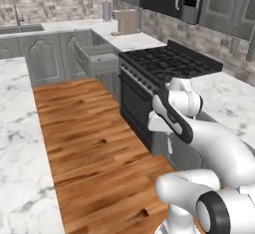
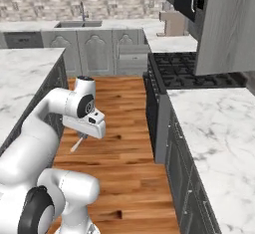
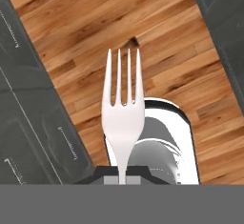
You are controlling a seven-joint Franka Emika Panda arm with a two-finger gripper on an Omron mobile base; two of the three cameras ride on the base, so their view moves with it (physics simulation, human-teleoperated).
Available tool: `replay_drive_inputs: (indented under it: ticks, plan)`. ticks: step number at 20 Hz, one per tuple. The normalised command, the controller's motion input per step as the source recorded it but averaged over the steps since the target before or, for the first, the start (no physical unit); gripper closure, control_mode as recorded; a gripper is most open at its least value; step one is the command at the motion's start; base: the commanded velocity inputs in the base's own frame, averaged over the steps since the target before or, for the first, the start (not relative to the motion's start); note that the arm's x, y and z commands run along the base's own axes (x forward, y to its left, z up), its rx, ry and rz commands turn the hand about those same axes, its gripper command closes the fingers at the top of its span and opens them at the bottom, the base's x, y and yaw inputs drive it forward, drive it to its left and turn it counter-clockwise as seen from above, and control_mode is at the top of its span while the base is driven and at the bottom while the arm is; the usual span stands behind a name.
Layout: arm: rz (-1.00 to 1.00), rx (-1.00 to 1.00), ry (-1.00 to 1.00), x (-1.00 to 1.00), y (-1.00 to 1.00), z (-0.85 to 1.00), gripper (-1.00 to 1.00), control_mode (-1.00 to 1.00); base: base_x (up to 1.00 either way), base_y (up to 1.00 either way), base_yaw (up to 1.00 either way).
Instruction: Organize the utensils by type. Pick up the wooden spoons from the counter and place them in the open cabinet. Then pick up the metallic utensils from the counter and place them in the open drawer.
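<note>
My gripper [image 3: 122,178] is shut on the handle of a white fork [image 3: 122,118], one of the metallic utensils. In the hand view its tines point away from the hand, over the wooden floor. From the left base view the gripper [image 1: 169,137] hangs in front of the black stove, with the fork [image 1: 170,146] pointing down. The right base view has the gripper [image 2: 82,136] low over the floor with the fork [image 2: 76,145] slanting down-left. The open drawer [image 1: 97,56] juts out of the grey cabinets at the far end, well beyond the gripper, and appears again as the open drawer [image 2: 133,58].
A black stove [image 1: 169,63] stands between marble counter stretches [image 1: 229,101]. A marble island [image 1: 17,143] bounds the wooden floor [image 1: 94,143] on the other side. A sink [image 2: 77,24] sits at the back. A grey upper cabinet door [image 2: 226,24] juts out beside the stove.
</note>
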Motion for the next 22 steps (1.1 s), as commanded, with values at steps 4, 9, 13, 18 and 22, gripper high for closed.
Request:
replay_drive_inputs:
  ticks: [4,9,13,18,22]
  plan:
    - [0.00,0.00,0.00,0.00,0.00,0.00,1.00,1.00,1.00,-0.19,0.04]
    - [0.00,0.00,0.00,0.00,0.00,0.00,1.00,1.00,1.00,-0.19,0.07]
    - [0.00,0.00,0.00,0.00,0.00,0.00,1.00,1.00,1.00,-0.19,0.08]
    - [0.00,0.00,0.00,0.00,0.00,0.00,1.00,1.00,1.00,-0.22,0.06]
    - [0.00,0.00,0.00,0.00,0.00,0.00,1.00,1.00,1.00,-0.23,0.05]
